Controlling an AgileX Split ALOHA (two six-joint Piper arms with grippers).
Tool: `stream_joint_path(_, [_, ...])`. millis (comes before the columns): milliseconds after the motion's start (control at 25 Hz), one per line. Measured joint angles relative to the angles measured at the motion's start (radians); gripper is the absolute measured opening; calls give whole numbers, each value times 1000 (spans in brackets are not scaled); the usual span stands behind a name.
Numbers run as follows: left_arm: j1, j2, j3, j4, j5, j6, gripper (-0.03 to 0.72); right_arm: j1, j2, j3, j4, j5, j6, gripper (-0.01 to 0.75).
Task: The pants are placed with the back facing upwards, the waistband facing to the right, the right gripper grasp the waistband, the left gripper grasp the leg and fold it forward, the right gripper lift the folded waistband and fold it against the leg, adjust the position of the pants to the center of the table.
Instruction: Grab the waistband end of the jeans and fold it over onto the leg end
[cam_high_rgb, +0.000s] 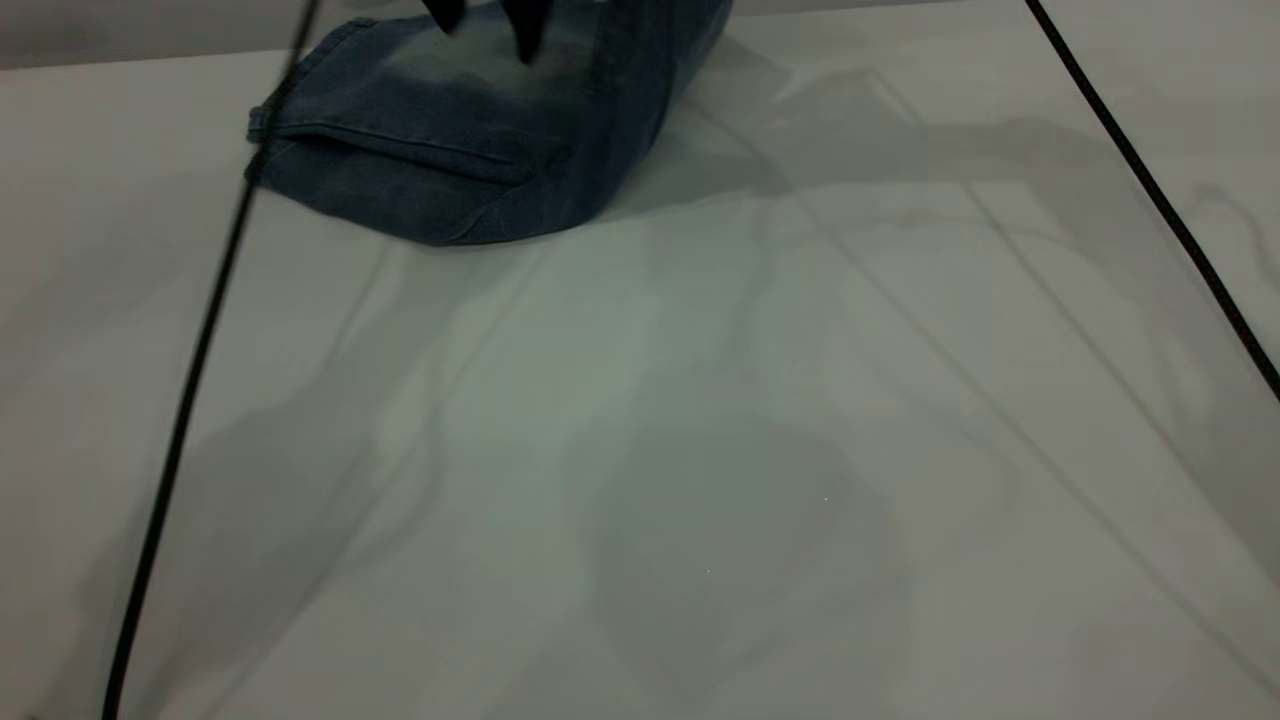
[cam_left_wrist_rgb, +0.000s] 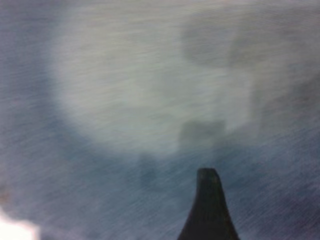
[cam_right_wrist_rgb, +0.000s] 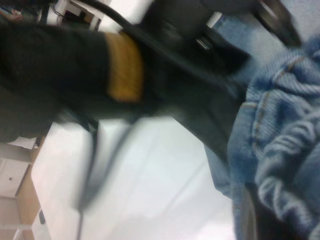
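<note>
Two dark fingers poke down from the top edge of the exterior view, tips hovering above the denim, and honestly I can't tell which arm they belong to or whether they're pinching anything. In the left wrist view, one dark fingertip shows up against a pale bleached patch with darker blue around it; only that one finger shows, so no call on whether the left gripper is spread or clamped. The right wrist view is crowded with bunched denim: the gathered waistband with tan stitching fills one side, very close to the camera, but the right gripper's own fingers aren't clearly visible, so same deal there. Farther off in that view is the other arm, black with a yellow band.

The pants lie at the far end of the bench, left of middle, partly lifted toward the top of the view, with a folded hem edge at the near left. Two black cables run across the bench on either side.
</note>
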Motion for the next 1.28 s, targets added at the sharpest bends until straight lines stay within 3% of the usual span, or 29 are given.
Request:
stream_joint_path(160, [52, -14, -73, -34, 44, 44, 495, 0, 1, 1, -3, 0, 0, 73])
stream_joint_path(560, [203, 17, -73, -215, 39, 146, 495, 0, 1, 1, 12, 0, 0, 73])
stream_joint_path(1280, [207, 152, -72, -232, 36, 171, 495, 31, 0, -1, 98, 17, -17, 73])
